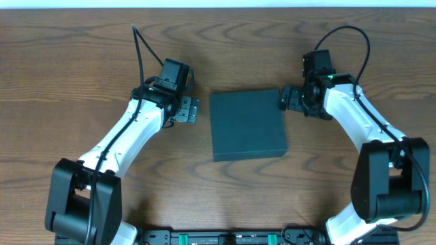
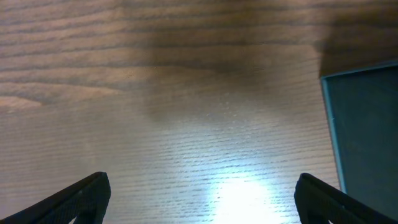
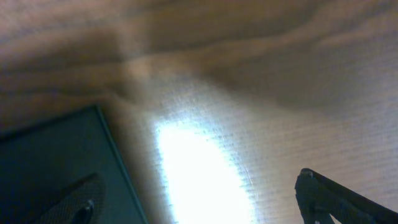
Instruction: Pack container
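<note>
The container (image 1: pixel 246 125) is a dark teal-green square box lying closed and flat at the middle of the wooden table. My left gripper (image 1: pixel 189 110) is open and empty just left of its upper left corner; the left wrist view shows the box's edge (image 2: pixel 367 137) at the right and my left gripper (image 2: pixel 200 196) over bare wood. My right gripper (image 1: pixel 287 99) is open at the box's upper right corner. In the right wrist view my right gripper (image 3: pixel 196 202) has one finger over the box lid (image 3: pixel 56 162) and the other over the table.
The wooden table (image 1: pixel 82 61) surrounds the box on all sides. Both arm bases stand at the near edge, left (image 1: pixel 82 204) and right (image 1: pixel 385 197). No snack packets or other objects show in any view.
</note>
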`<state>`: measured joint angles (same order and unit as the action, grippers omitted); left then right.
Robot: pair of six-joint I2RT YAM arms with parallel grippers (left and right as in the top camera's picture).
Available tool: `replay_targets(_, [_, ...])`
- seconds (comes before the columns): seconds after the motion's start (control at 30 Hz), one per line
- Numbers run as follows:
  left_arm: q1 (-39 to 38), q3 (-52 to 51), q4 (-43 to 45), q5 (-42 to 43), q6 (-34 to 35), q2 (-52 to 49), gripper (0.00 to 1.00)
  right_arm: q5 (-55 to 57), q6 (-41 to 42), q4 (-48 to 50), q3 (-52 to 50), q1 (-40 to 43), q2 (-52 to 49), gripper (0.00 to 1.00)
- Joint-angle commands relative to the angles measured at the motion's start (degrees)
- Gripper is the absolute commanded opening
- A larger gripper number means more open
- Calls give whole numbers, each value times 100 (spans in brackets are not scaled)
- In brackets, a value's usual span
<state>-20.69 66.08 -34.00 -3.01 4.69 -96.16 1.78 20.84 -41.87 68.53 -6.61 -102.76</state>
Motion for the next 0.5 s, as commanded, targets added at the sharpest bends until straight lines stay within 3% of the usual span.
replay_targets(0.0, [4,-46,98,216,61,-17,95,-157,81,-168,-7,-55,-118,99])
replay_targets(0.47, [4,-46,758,1001,153,-774,95,-678,-11,-645,-7,-98,-118,99])
